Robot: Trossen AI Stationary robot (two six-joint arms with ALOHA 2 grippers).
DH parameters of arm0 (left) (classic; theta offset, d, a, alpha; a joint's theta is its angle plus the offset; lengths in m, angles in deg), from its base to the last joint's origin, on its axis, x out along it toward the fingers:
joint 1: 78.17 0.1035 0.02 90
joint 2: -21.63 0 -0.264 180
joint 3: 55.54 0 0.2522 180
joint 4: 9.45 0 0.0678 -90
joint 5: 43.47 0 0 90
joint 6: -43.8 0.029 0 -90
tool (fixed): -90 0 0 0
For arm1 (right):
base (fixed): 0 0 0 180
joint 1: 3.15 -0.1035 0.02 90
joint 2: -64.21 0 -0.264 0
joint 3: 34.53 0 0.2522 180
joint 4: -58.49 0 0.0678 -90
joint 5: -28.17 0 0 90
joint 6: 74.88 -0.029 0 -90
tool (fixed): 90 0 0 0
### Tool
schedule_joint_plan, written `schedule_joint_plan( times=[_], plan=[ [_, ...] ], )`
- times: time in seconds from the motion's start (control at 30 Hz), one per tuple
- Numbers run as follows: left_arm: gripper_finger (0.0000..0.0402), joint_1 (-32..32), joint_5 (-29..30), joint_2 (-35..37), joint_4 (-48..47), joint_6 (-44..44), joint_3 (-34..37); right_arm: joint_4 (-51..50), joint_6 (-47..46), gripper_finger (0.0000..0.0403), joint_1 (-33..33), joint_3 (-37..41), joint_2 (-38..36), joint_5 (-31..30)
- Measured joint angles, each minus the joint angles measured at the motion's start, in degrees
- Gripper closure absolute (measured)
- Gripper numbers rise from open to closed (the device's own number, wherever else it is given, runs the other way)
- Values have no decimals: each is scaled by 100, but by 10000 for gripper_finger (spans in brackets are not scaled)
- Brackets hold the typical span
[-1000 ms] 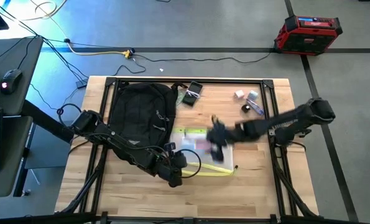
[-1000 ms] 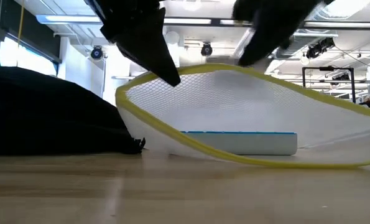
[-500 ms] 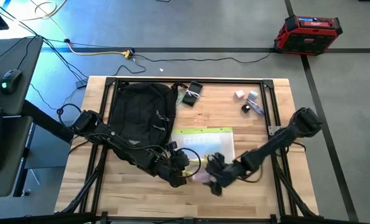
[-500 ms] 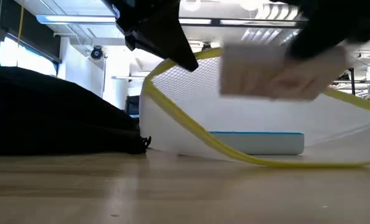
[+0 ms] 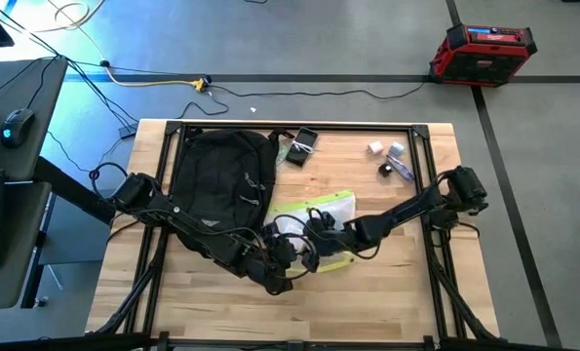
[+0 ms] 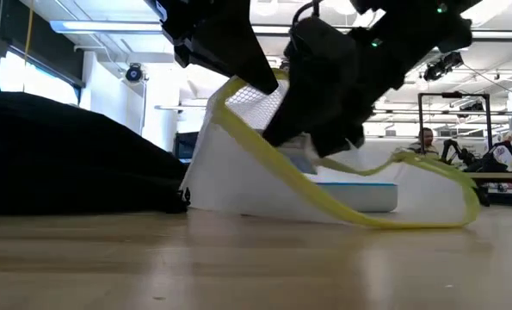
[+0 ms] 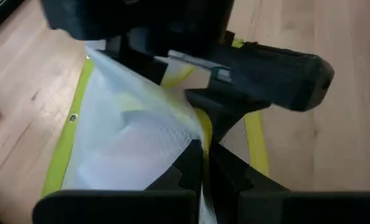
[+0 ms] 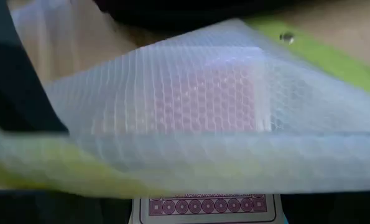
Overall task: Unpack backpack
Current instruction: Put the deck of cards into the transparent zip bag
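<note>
The backpack (image 5: 223, 185) lies on the tabletop (image 5: 406, 292) just behind the left claw (image 5: 288, 255), which is clamped on the yellow-edged mesh pouch (image 5: 321, 216). Just beside it, the right claw (image 5: 315, 226) reaches into the pouch, fingers spread around a card box (image 8: 206, 206).

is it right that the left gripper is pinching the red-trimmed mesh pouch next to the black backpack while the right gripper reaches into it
Not quite: the mesh pouch has yellow-green trim, not red, as the high view shows. The rest stands: the left gripper pinches it beside the black backpack while the right gripper reaches in.
</note>
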Motion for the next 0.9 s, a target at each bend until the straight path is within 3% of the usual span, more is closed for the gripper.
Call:
schedule_joint_plan(
  times=[0.07, 0.23, 0.4, 0.5, 0.63, 0.9],
  plan=[
    [402, 5, 28, 0, 2, 1, 0, 86, 72, 119, 40, 0, 2, -58],
    [402, 7, 35, 0, -12, -1, 0, 151, 55, 22, 94, 0, 2, -91],
    [402, 7, 17, 0, -20, -1, 0, 156, 356, 74, 53, 0, -55, -88],
    [402, -1, -12, 0, -39, -1, 0, -48, 536, 96, -63, -1, -271, 261],
    [402, -2, -17, 0, -44, -1, 0, -806, 541, 105, -295, -13, -613, 560],
    [402, 0, -6, 0, -65, -3, 0, -2451, -433, 119, -806, -17, -722, 350]
  ],
)
